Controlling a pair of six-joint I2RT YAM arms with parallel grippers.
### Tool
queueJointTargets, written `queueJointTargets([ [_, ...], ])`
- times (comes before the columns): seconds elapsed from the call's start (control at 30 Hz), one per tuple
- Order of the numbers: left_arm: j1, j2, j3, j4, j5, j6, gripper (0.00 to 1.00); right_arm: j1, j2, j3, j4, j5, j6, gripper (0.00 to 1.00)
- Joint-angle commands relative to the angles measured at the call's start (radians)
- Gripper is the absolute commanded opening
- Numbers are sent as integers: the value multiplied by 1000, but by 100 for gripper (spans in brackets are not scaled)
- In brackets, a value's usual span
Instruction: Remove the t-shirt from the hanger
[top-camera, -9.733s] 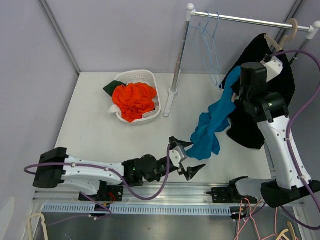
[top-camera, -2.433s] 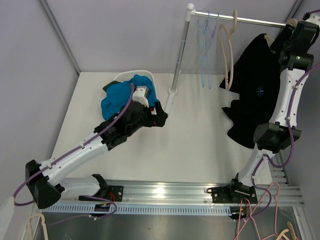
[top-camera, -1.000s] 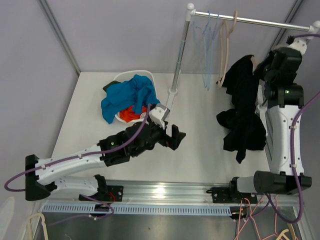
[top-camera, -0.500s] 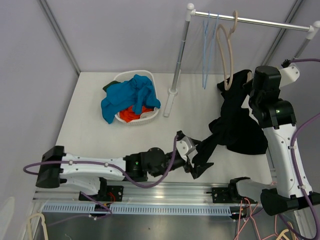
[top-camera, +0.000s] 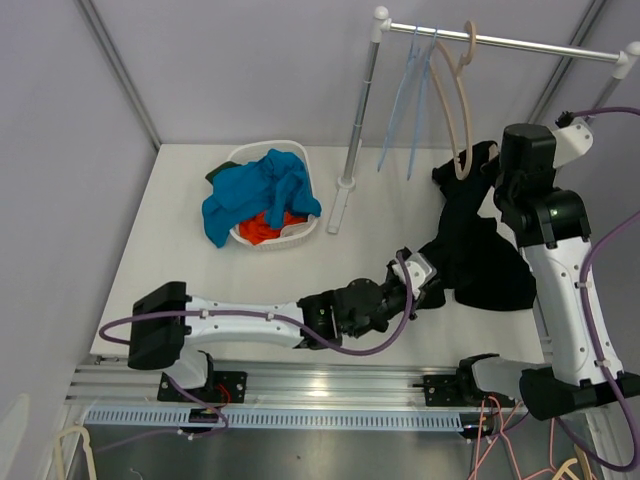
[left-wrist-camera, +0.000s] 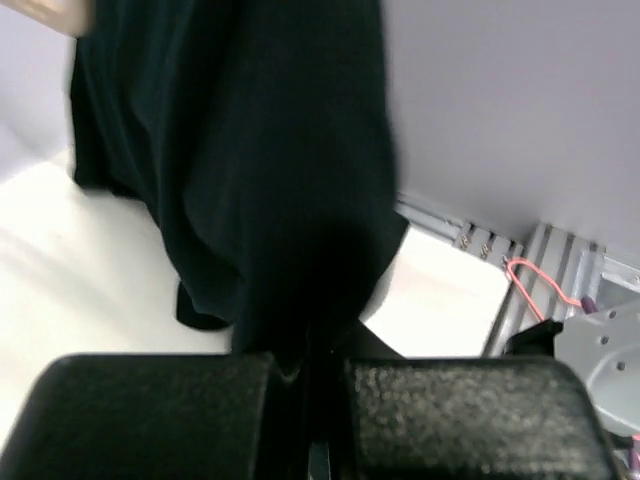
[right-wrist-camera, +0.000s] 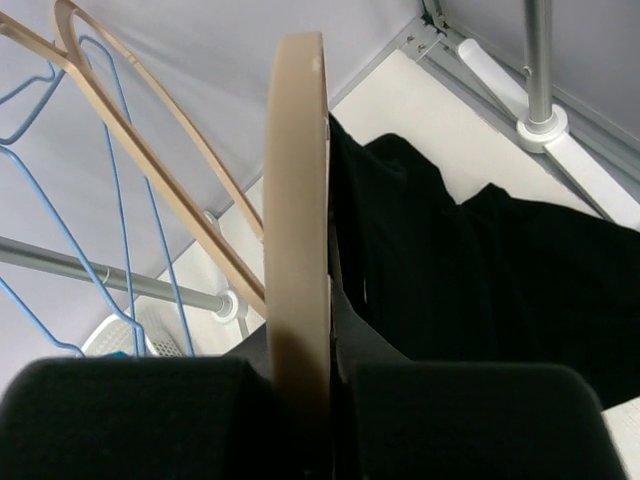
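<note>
Looks like the pull-off step. The left gripper (left-wrist-camera: 308, 368) is clamped shut on the bottom hem of the black t-shirt (top-camera: 478, 262), and the right gripper (right-wrist-camera: 335, 375) is pinched tight on the wooden hanger (right-wrist-camera: 297, 180). The shirt sits right of the rack post (top-camera: 355, 120), top end on the hanger, the rest slumping toward the table (top-camera: 200, 270), all bunched and wrinkly. Next move, I'd guess: drag the hem to the front left and pull the hanger away to the right so the neck slips off.

Table (top-camera: 200, 270) holds basket (top-camera: 285, 236), rack post (top-camera: 355, 120), perhaps the t-shirt (top-camera: 485, 275) too
</note>
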Motion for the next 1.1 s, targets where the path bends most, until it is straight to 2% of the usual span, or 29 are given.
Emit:
queueJointTargets([
  [0.0, -61, -94, -52, 141, -109, 105, 1, -30, 62, 102, -44, -44, 12, 0],
  [0.07, -132, -150, -115, 320, -168, 217, 1, -93, 94, 128, -75, -145, 14, 0],
  [0.1, -181, -181, -186, 365, -184, 283, 1, -181, 117, 142, -78, -285, 14, 0],
  [0.2, -246, -224, -277, 482, -208, 358, 1, -333, 140, 136, -58, -502, 19, 0],
  [0.3, -299, -285, -357, 591, -208, 441, 0, -536, 168, 105, -11, -832, 44, 0],
  [0.33, -304, -299, -365, 591, -212, 446, 0, -536, 168, 92, 7, -833, 57, 0],
  [0.37, -310, -313, -365, 582, -212, 450, 1, -589, 181, 81, 45, -950, 71, 0],
  [0.47, -333, -367, -394, 599, -208, 489, 1, -634, 223, 75, 95, -1076, 109, 0],
  [0.63, -350, -408, -437, 622, -225, 504, 1, -667, 263, 79, 138, -1160, 149, 0],
  [0.73, -388, -401, -529, 776, -280, 567, 1, -694, 290, 75, 164, -1173, 163, 0],
  [0.77, -425, -394, -553, 942, -326, 602, 0, -705, 306, 75, 175, -1192, 175, 0],
  [0.8, -446, -387, -614, 1017, -354, 687, 1, -719, 338, 82, 179, -1225, 178, 0],
  [0.87, -486, -371, -636, 1108, -408, 751, 0, -722, 358, 93, 181, -1229, 172, 0],
  [0.97, -470, -365, -632, 1020, -460, 699, 0, -723, 364, 118, 156, -1235, 152, 0],
  [1.0, -450, -361, -617, 921, -484, 622, 0, -722, 352, 118, 153, -1236, 140, 0],
  [1.03, -380, -358, -544, 804, -506, 545, 1, -713, 308, 105, 141, -1239, 132, 0],
  [1.07, -332, -364, -503, 622, -509, 438, 0, -700, 277, 102, 124, -1220, 114, 0],
])
